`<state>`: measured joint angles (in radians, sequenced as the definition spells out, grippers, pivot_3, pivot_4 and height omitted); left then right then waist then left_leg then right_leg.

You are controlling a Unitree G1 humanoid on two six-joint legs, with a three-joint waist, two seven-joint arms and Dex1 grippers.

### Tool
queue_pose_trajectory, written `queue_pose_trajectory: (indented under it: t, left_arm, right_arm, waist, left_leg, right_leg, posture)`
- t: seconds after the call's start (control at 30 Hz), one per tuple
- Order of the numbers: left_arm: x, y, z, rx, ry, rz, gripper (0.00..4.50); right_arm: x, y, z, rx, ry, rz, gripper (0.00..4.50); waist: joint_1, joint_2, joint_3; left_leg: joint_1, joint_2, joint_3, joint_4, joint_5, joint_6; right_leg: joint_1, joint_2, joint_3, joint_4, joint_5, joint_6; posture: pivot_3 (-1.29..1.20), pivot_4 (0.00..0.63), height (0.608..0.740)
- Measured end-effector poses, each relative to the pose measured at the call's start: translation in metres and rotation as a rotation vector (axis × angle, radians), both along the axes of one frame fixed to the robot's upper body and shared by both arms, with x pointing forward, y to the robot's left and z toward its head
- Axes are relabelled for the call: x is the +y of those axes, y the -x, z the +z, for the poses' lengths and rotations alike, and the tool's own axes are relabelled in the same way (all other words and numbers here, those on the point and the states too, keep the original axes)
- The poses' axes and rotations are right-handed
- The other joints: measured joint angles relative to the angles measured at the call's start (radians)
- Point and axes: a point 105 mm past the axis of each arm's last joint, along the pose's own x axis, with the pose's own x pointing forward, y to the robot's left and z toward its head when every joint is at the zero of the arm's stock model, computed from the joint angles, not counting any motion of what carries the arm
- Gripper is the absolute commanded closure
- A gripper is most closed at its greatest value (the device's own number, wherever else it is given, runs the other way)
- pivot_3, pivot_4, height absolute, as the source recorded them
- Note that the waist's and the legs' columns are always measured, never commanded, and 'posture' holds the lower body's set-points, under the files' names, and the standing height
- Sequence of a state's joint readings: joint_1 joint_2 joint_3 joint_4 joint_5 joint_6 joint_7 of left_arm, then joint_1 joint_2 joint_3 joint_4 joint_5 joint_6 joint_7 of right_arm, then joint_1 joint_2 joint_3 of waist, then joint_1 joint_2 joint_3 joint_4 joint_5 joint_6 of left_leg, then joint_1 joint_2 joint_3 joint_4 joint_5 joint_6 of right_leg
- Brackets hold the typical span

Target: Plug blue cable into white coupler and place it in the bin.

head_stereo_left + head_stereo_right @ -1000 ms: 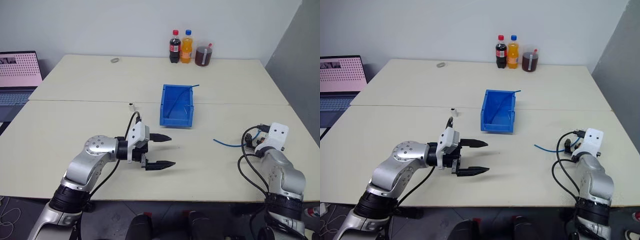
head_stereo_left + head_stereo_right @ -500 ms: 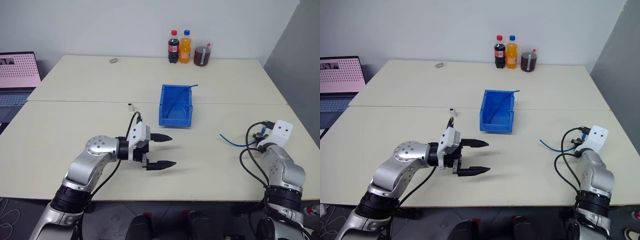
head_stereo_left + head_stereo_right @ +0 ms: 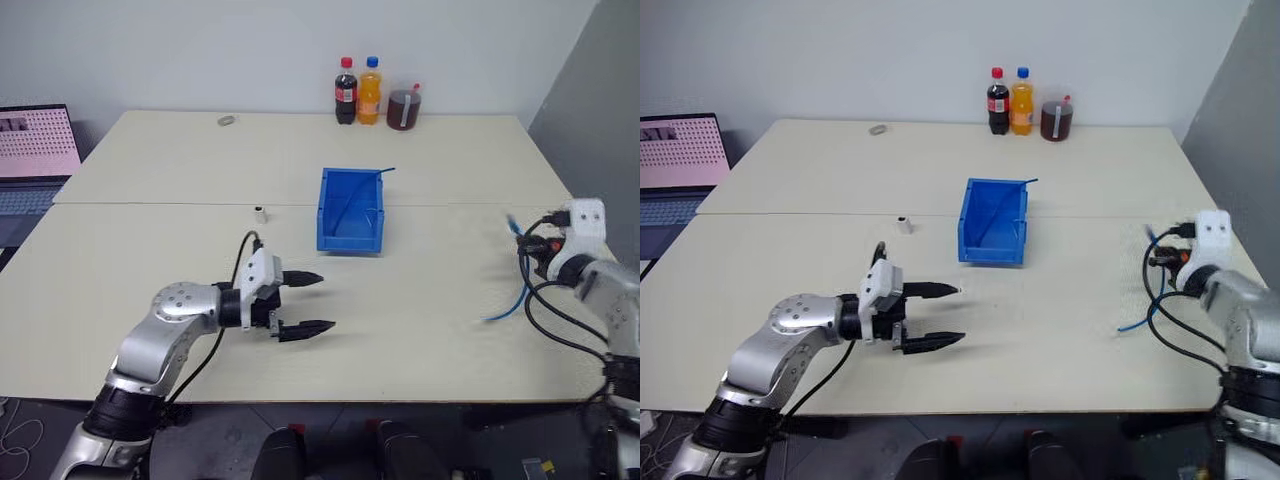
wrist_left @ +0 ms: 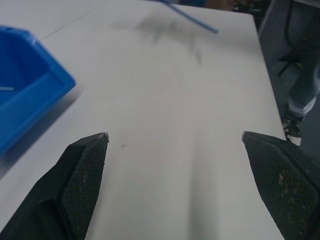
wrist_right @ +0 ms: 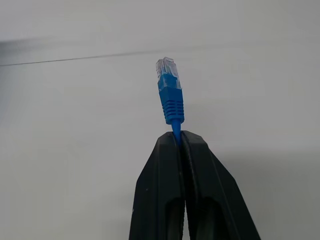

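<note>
The right pincer (image 5: 179, 137) is clenched on the blue cable (image 5: 170, 97) just behind its plug, near the surface's (image 3: 440, 330) right edge; the cable's loose end seems to trail down toward the surface. The left pincer (image 3: 306, 302) hangs released near the front edge. The bin (image 3: 350, 210) sits mid-surface, the white coupler (image 3: 259, 213) well to its left.
</note>
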<state>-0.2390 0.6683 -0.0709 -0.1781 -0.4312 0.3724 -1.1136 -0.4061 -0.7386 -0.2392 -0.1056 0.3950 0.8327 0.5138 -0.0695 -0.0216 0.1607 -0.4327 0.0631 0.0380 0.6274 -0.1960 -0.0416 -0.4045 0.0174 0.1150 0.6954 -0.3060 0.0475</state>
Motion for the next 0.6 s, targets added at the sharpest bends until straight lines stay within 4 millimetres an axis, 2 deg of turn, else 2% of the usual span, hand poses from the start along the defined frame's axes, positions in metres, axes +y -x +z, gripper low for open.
queue_pose_trajectory:
  t: [0.07, 0.1, 0.17, 0.2, 0.27, 0.3, 0.43, 0.53, 0.6]
  left_arm:
    - [0.015, 0.001, -0.008, 0.031, -0.017, 0.056, 0.00]
    - [0.021, 0.002, -0.011, 0.042, -0.023, 0.076, 0.00]
    - [0.033, 0.005, -0.015, 0.062, -0.024, 0.118, 0.00]
    - [0.042, 0.007, -0.019, 0.078, -0.030, 0.152, 0.00]
    - [0.052, 0.009, -0.023, 0.098, -0.039, 0.190, 0.00]
    - [0.055, 0.010, -0.025, 0.102, -0.039, 0.201, 0.00]
    - [0.070, 0.016, -0.036, 0.146, -0.052, 0.259, 0.00]
    - [0.078, 0.021, -0.039, 0.161, -0.067, 0.282, 0.00]
    - [0.081, 0.023, -0.041, 0.168, -0.069, 0.289, 0.00]
  right_arm:
    - [0.041, 0.012, 0.016, -0.052, 0.159, 0.290, 4.45]
    - [0.060, 0.018, 0.015, -0.070, 0.229, 0.419, 4.45]
    - [0.092, 0.029, 0.004, -0.090, 0.359, 0.641, 4.45]
    - [0.113, 0.036, -0.008, -0.107, 0.452, 0.786, 4.45]
    - [0.140, 0.044, -0.026, -0.138, 0.548, 0.955, 4.45]
    - [0.149, 0.045, -0.033, -0.153, 0.581, 1.006, 4.45]
    - [0.191, 0.030, -0.046, -0.287, 0.727, 1.129, 4.45]
    - [0.216, 0.022, -0.066, -0.314, 0.760, 1.183, 4.45]
    - [0.225, 0.020, -0.074, -0.311, 0.753, 1.203, 4.45]
  waist:
    - [-0.005, -0.001, 0.000]
    - [-0.005, -0.002, 0.000]
    - [-0.007, -0.003, 0.001]
    - [-0.009, -0.003, 0.001]
    - [-0.012, -0.003, 0.002]
    - [-0.011, -0.004, 0.002]
    - [-0.012, -0.007, 0.004]
    - [-0.010, -0.009, 0.005]
    - [-0.003, -0.009, 0.005]
  left_leg:
    - [0.000, 0.001, -0.002, 0.000, 0.000, 0.000]
    - [0.000, 0.001, -0.003, 0.000, 0.000, 0.000]
    - [0.000, 0.001, -0.003, 0.000, 0.000, 0.000]
    - [0.000, 0.001, -0.003, 0.000, 0.000, 0.000]
    - [0.000, 0.001, -0.003, 0.001, 0.000, 0.000]
    - [0.000, 0.001, -0.003, 0.001, 0.000, 0.000]
    - [0.000, 0.001, -0.004, 0.002, 0.000, 0.000]
    - [0.000, 0.001, -0.005, 0.002, 0.000, 0.000]
    - [-0.001, 0.001, -0.006, 0.001, 0.000, -0.001]
  right_leg:
    - [0.001, 0.001, -0.002, 0.000, -0.001, -0.001]
    - [0.001, 0.001, -0.004, 0.000, -0.001, -0.001]
    - [0.001, 0.000, -0.004, 0.000, -0.001, -0.001]
    - [0.001, 0.000, -0.004, 0.000, -0.001, -0.001]
    - [0.000, -0.001, -0.005, 0.000, -0.001, -0.001]
    - [0.001, -0.001, -0.005, 0.000, -0.001, -0.001]
    - [0.001, -0.001, -0.007, 0.001, 0.000, -0.003]
    - [0.001, -0.001, -0.010, 0.002, 0.000, -0.009]
    - [0.001, -0.002, -0.011, 0.003, 0.000, -0.010]
  posture:
    - [0.00, 0.150, 0.740]
    - [0.00, 0.150, 0.740]
    - [0.00, 0.150, 0.740]
    - [0.00, 0.150, 0.740]
    - [0.00, 0.150, 0.740]
    - [0.00, 0.150, 0.740]
    - [0.00, 0.150, 0.740]
    - [0.00, 0.150, 0.740]
    - [0.00, 0.150, 0.740]
